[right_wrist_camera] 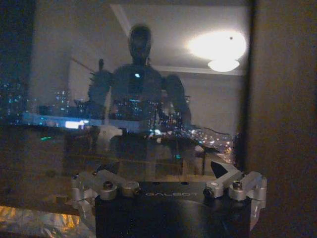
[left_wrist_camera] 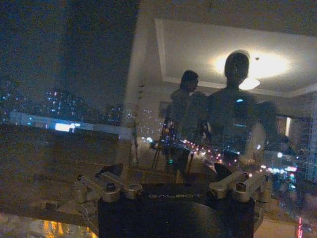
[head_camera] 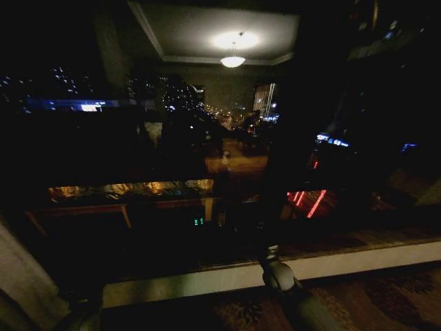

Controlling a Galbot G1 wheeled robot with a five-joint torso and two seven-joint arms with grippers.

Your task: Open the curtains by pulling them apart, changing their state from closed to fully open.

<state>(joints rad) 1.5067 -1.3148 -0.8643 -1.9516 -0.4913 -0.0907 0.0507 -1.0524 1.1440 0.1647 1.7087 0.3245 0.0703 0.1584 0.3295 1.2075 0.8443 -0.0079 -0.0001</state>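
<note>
A strip of pale curtain [head_camera: 22, 276] hangs bunched at the lower left edge of the head view, and a small pale patch of fabric [head_camera: 432, 193] shows at the right edge. Between them the dark window glass [head_camera: 207, 158] is bare. Both arms are raised toward the glass, the left arm [head_camera: 83, 312] and the right arm [head_camera: 281, 277] low in the head view. My left gripper [left_wrist_camera: 167, 173] is open with nothing between its fingers. My right gripper [right_wrist_camera: 163, 171] is also open and empty, and stands beside a tall brownish window frame post [right_wrist_camera: 285, 114].
The glass mirrors the robot [right_wrist_camera: 138, 84] and the lit ceiling lamp [head_camera: 233, 61]; city lights show outside. A white sill [head_camera: 358, 261] runs below the window, with patterned carpet [head_camera: 386, 303] in front of it.
</note>
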